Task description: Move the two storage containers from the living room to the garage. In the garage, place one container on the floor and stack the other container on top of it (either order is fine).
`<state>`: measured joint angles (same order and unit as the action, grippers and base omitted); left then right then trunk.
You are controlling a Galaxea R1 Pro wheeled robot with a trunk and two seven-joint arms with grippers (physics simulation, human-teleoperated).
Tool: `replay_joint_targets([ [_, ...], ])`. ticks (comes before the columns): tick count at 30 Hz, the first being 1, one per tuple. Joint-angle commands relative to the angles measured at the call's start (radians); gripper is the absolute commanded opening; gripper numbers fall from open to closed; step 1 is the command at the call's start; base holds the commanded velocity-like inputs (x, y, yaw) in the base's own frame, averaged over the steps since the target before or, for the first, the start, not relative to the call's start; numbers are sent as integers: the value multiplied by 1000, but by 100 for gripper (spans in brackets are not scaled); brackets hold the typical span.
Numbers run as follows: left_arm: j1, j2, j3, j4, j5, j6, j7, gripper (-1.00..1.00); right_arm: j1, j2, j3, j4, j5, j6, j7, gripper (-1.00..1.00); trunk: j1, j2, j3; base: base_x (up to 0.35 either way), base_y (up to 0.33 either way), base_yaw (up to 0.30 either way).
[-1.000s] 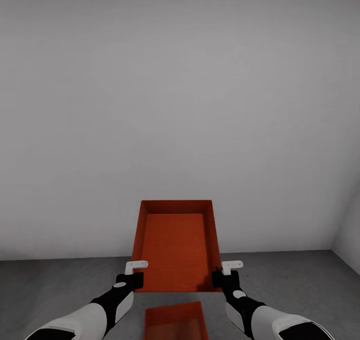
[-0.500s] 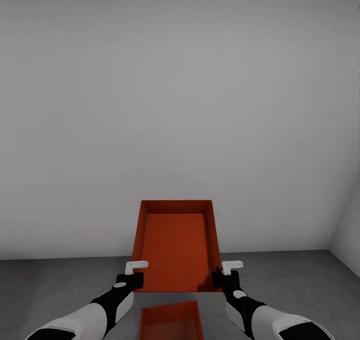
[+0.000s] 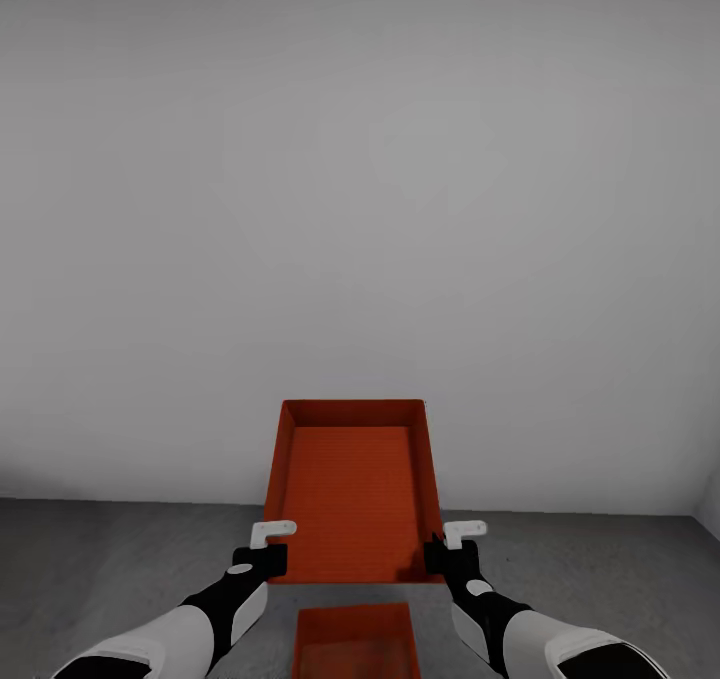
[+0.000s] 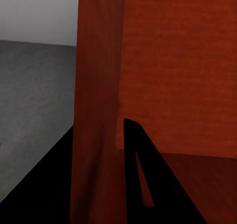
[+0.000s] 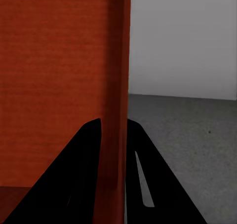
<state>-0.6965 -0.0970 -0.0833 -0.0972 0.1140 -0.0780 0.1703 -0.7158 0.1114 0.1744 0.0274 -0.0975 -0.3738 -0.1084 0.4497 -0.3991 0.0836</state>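
1. Carried container (image 3: 352, 489): orange-red, lidless, held level out in front at about gripper height, long axis pointing away toward the white wall (image 3: 360, 239). Near rim sits between the two grippers.
2. Second container (image 3: 355, 642): on the dark grey floor (image 3: 120, 549), directly below and slightly nearer than the carried one, partly cut off by the frame edge. Garage setting, judging by bare wall and grey floor.
3. Left gripper (image 3: 262, 549): clamped on the carried container's left side wall near the close corner. Left wrist view confirms one dark finger (image 4: 140, 174) inside the wall (image 4: 98, 110), the other outside, wall pinched between.
4. Right gripper (image 3: 450, 549): same hold, mirrored, on the right wall. Right wrist view shows the thin wall (image 5: 118, 85) running between both fingers (image 5: 79, 174), closed tight on it.
5. Step in hand, as judged: line up over the floor container, then lower to stack.
6. To do well: keep both wrists level so the box does not tilt; bring it back toward the body until its outline covers the lower one; square long sides before descending.
7. Lower slowly, both arms together; release only once the base has seated.
8. Risk: thin walls, corner grip; uneven descent may twist the box or nudge the lower one aside.
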Motion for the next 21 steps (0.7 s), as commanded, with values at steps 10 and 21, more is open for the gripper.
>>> replay_joint_targets([
  [10, -1, 0, 59, -2, 0, -5, 17, -100, -1, -1, -12, 5, -42, -10, -7, -100, 0, -1, 0, 0, 0, 24],
  [21, -1, 0, 59, -1, 0, -5, 17, -100, -1, -1, -12, 5, -42, -10, -7, -100, 0, -1, 0, 5, 2, 0],
])
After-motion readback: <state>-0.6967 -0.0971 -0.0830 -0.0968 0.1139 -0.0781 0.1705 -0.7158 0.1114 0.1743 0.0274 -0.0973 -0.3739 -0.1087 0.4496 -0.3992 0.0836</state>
